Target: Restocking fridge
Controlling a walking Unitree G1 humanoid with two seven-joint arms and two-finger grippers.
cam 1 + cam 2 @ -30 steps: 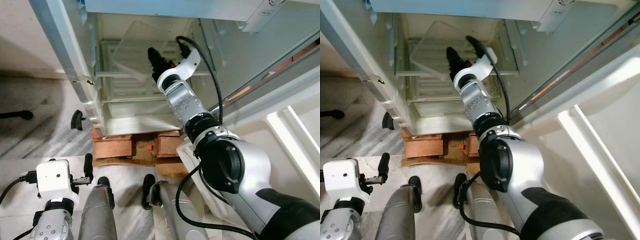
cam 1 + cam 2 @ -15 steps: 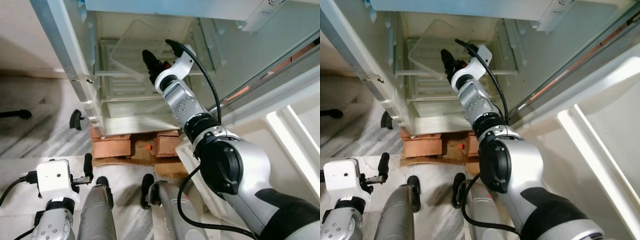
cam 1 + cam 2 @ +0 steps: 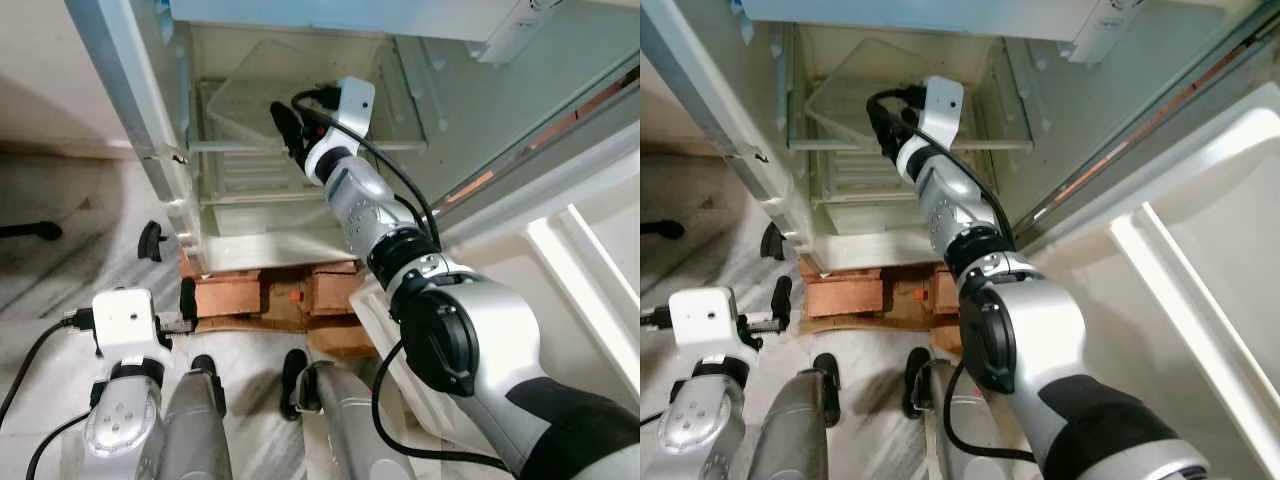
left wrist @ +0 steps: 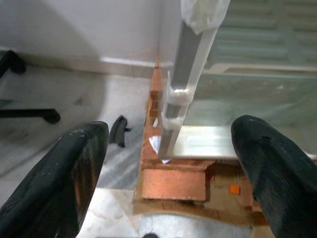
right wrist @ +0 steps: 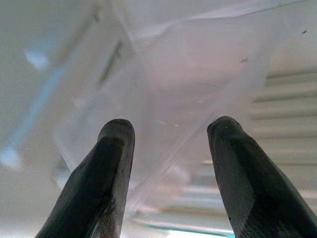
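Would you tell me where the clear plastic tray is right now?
The clear tray lies tilted on the fridge's glass shelf, just ahead of the open right gripper.

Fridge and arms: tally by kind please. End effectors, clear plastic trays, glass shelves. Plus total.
End effectors: 2, the left end effector and the right end effector
Clear plastic tray: 1
Glass shelf: 1
Total: 4

Right gripper inside open fridge, at clear tray
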